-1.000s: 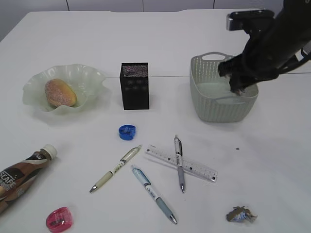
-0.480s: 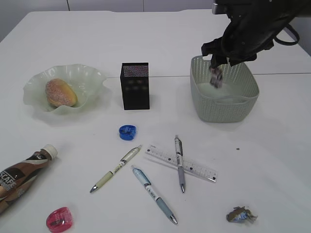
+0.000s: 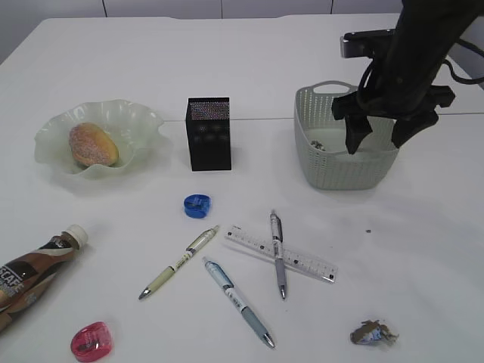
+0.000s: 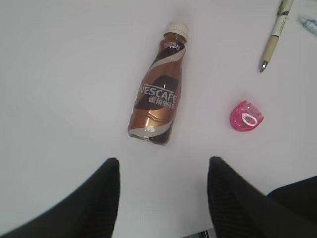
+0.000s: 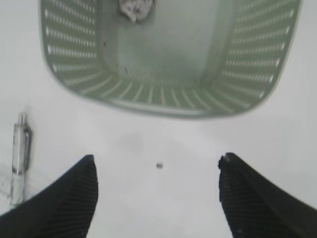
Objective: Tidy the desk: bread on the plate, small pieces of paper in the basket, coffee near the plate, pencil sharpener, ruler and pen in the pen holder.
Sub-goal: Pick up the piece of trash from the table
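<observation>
My right gripper (image 3: 375, 145) hangs open over the green basket (image 3: 333, 172), nothing between its fingers. One small piece of paper (image 5: 134, 7) lies inside the basket, and another crumpled piece (image 3: 372, 333) lies on the table at the front right. Bread (image 3: 93, 144) sits on the wavy plate (image 3: 144, 121). The coffee bottle (image 4: 158, 99) lies flat just ahead of my open, empty left gripper (image 4: 163, 166). A pink pencil sharpener (image 4: 246, 116), a blue one (image 3: 197, 205), the ruler (image 3: 310, 265) and three pens (image 3: 179, 262) lie in front of the black pen holder (image 3: 209, 134).
One pen (image 3: 278, 253) lies across the ruler, and a blue pen (image 3: 238, 301) lies beside them. A tiny dark speck (image 3: 368, 231) sits on the white table in front of the basket. The left arm does not show in the exterior view.
My right gripper moved down a little over the basket, opened wide and let go of the small piece of paper, which now lies in the basket. The left gripper has not moved.
</observation>
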You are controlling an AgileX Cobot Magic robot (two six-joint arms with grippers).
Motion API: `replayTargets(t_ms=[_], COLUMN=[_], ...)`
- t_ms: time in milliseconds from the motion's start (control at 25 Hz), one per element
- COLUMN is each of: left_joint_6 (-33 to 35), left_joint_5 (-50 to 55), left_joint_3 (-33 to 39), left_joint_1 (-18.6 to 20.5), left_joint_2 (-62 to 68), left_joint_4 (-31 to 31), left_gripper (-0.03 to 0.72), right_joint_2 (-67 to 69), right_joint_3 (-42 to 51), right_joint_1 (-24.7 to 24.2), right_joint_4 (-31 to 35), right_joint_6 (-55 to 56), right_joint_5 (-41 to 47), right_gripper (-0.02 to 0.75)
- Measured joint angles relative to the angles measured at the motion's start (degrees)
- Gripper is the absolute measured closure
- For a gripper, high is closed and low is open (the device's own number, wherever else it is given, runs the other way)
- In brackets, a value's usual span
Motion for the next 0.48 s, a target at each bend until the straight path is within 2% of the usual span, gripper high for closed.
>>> replayTargets(t_ms=[200,480], left_joint_6=[0.00,0.00], left_joint_5=[-2.85,-4.76], left_joint_3=[0.00,0.00], left_joint_1=[0.00,0.00], left_joint_2=[0.00,0.00], left_joint_4=[-0.31,-0.57], left_gripper=[0.272,0.272], right_joint_2=[-1.80,-5.33], right_joint_3=[0.00,3.74], right_joint_1=[0.00,0.00], right_joint_4=[5.16,7.02], right_joint_6=[-2.39,-5.40], right_joint_5=[7.39,8.47], right_gripper=[0.187,0.187])
